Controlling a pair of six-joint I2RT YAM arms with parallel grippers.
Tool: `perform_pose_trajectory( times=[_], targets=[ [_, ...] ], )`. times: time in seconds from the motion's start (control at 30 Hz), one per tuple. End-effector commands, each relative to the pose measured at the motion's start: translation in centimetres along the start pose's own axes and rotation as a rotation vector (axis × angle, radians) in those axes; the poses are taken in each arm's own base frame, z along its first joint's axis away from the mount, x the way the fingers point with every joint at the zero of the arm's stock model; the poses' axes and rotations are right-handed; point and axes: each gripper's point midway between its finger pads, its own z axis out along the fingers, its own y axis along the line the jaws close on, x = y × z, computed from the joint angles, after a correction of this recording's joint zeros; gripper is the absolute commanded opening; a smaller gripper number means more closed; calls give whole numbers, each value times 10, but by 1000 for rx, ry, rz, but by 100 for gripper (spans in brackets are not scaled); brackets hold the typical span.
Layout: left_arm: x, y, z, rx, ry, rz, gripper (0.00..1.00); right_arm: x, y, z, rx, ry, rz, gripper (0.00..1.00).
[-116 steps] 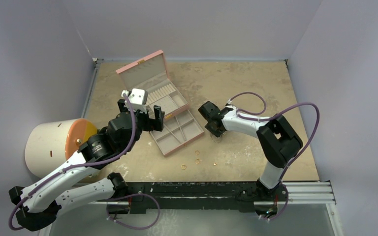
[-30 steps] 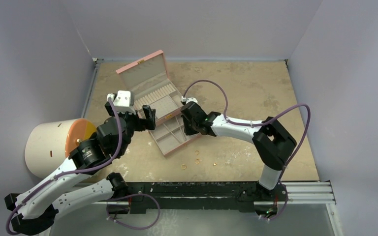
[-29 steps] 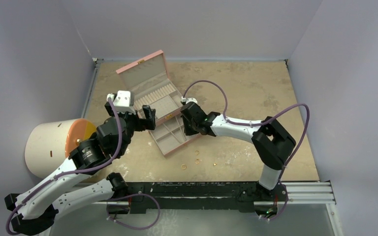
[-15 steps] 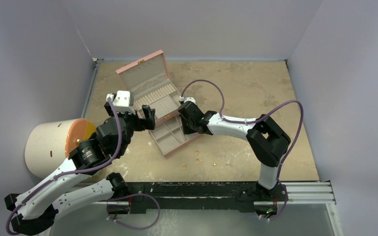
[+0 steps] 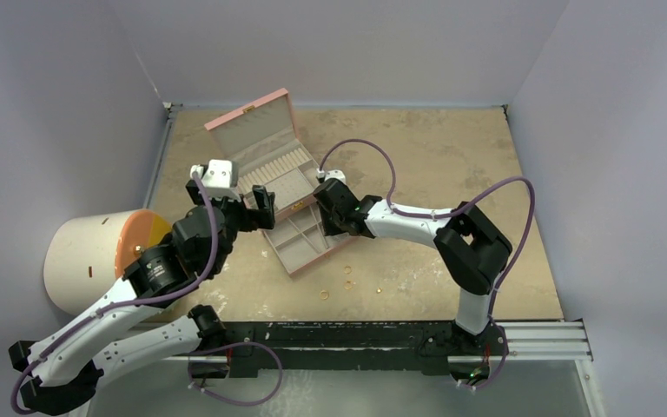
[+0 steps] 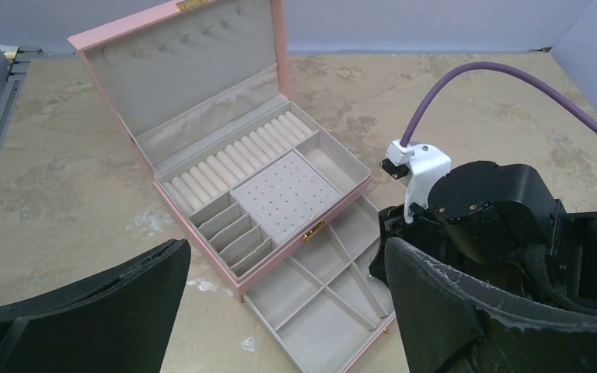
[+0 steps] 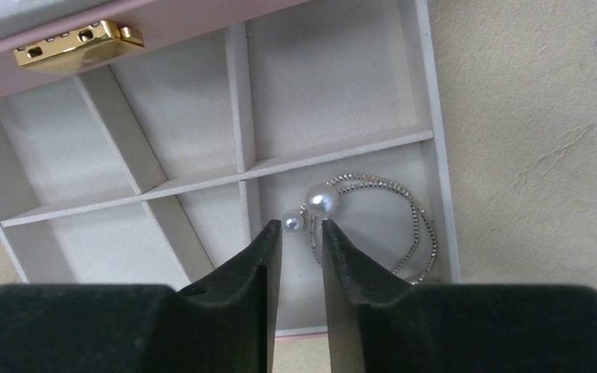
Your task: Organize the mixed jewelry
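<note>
We see the right gripper (image 7: 301, 229) low over the pulled-out drawer (image 7: 239, 101) of the pink box (image 5: 252, 117). Its fingers are parted by a narrow gap, and we see nothing pinched between them. A pearl hoop (image 7: 320, 202) lies on the drawer floor just past the fingertips. It is silvery beaded wire with one big and one small pearl. In the wrist view it sits in the lower right compartment, against the drawer's right wall. The small pearl is right at the left fingertip and the big one is just beyond the right fingertip. The other compartments we can see hold nothing. The gold clasp (image 7: 78, 43) on the box front shows at top left.

The left gripper (image 6: 286, 256) hangs in front of the box with its fingers spread wide, gripping nothing and touching nothing. Its camera looks into the open box, where the lid stands up and the top tray has ring rolls, a dotted pad and small slots. We see no pieces in there.

Three gold rings (image 5: 324, 294) and a tiny stud (image 5: 379, 287) lie loose on the table (image 5: 452, 156). They are near the front edge, just in front of the drawer and apart from both grippers.

A white drum (image 5: 95, 261) with an orange face sits at the far left, off the table.
</note>
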Motion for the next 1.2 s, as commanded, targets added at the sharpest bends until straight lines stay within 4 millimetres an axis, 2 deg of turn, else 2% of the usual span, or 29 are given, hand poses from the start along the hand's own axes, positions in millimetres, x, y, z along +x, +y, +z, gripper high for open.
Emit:
perform_pose_trajectory(
  times=[0.0, 0.17, 0.27, 0.47, 0.8, 0.93, 1.07, 1.17],
  targets=[
    [-5, -1, 3, -10, -22, -9, 95, -16, -2, -11, 11, -56, -6, 31],
    [-4, 1, 4, -27, -23, -15, 96, -17, -4, -21, 8, -65, -3, 35],
    [-5, 5, 4, -50, -35, -31, 99, -19, -6, -32, -5, -79, -5, 38],
    [-5, 9, 3, -68, -48, -40, 99, -18, -2, -58, -95, -109, -53, 44],
    [-4, 11, 5, -77, -45, -23, 98, -29, 5, -119, -283, -292, -86, 49],
    [-3, 11, 6, -77, -41, -18, 97, -32, -6, -140, -299, -397, -77, 50],
    [-3, 10, 6, -75, -37, -14, 96, -20, -1, -154, -395, -448, -142, 53],
    [-3, 9, 6, -71, -36, -11, 96, -4, -2, -148, -418, -432, -175, 54]
  ],
)
